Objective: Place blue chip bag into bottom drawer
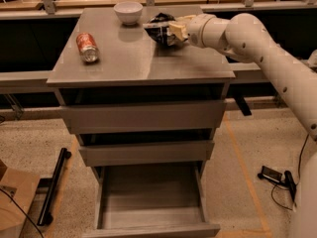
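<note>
With the gripper (pixel 172 31) clamped on the blue chip bag (pixel 159 24) at upper centre, the slick foil may be dropped before the open bottom drawer (pixel 153 229) is reached.

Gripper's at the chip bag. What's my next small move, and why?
Probably a slight lift straight up: the gripper sits at the blue chip bag, which rests on the cabinet top, and the bottom drawer already stands open below.

Gripper (pixel 172 30) on bag (pixel 158 23), right of bowl (pixel 128 12)
</note>
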